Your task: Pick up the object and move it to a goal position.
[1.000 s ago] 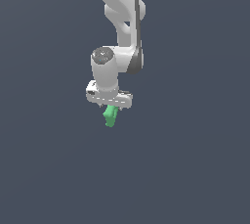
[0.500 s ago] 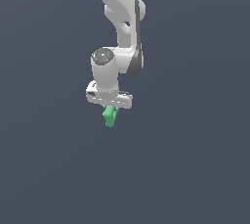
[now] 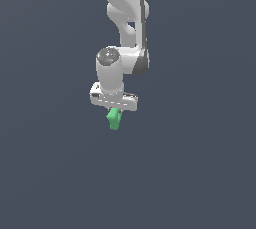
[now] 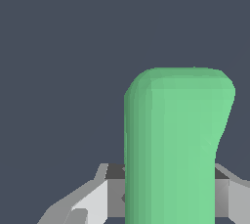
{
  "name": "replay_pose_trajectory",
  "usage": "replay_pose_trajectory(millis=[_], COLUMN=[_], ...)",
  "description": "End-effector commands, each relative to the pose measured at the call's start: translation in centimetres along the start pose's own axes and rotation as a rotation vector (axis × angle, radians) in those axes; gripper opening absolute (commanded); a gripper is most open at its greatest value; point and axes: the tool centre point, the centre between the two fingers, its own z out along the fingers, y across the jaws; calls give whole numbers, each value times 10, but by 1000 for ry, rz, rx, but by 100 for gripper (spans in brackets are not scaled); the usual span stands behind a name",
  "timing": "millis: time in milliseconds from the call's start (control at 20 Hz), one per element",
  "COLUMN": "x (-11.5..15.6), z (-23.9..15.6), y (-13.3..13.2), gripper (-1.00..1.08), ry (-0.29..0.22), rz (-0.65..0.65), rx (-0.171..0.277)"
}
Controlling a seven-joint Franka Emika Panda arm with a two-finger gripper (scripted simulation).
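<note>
Block: the green block [image 3: 114,119] hung just under the white claw [image 3: 115,112], its upper end between the fingers, its lower end sticking out below, slightly tilted.
Wrist view: the block [image 4: 173,145] filled the gap between the grey fingers [image 4: 93,199].
Claw: pinched on the block.
Surroundings: plain dark-grey background all around.

A white simulated arm [image 3: 123,18] of rounded, glossy segments, seen against flat slate grey.

Dark grey bands mark its joints, and a grey domed cap tops the cylindrical wrist [image 3: 109,70]. Below sits the tool [image 3: 114,109], a wide white crossbar body with small dark details along its edge; the wrist view shows pale grey angular fingers [image 4: 90,201] with dark inner faces.
</note>
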Motion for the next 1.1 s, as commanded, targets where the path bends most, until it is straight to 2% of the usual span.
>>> replay_pose_trajectory(millis=[0,300,1050], x=[2,11,42], z=[-8,-38,-131], y=[-11,-52,-183], gripper=[-100,-100,-100], ry=[1,2,1], rz=[-1,-1,0], rx=[0,-1,-1])
